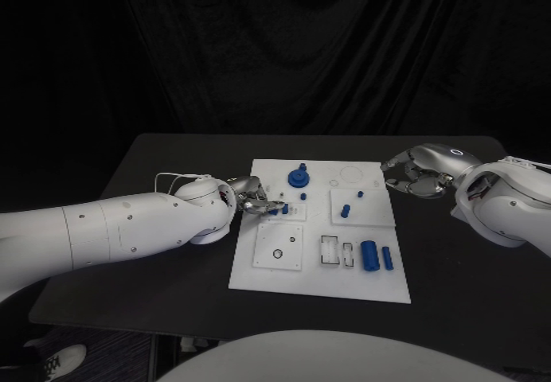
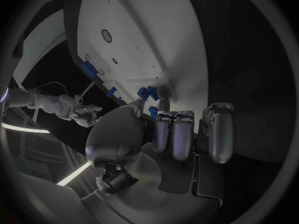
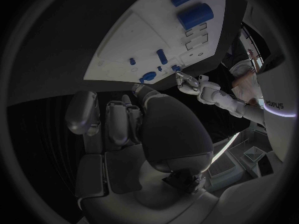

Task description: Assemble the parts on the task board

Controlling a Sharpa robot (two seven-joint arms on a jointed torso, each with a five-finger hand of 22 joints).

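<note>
Here, mid-assembly on the desk (image 1: 172,151):
Left hand (image 1: 255,200): fingers pinching a small blue part (image 1: 279,208) at the task board (image 1: 264,274)'s left edge.
Right hand (image 1: 416,175): off the board's far right corner, fingers curled, grasping nothing.
Risk: the thin pinch may let the part tilt and jam.

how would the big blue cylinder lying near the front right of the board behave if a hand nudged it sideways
The big blue cylinder lies on its side on the task board, so a sideways nudge would probably roll it rather than slide it. It looks rigid and smooth, likely plastic, so fingers might slip on it. The thinner blue pin lies just beside it and could get knocked.
</note>
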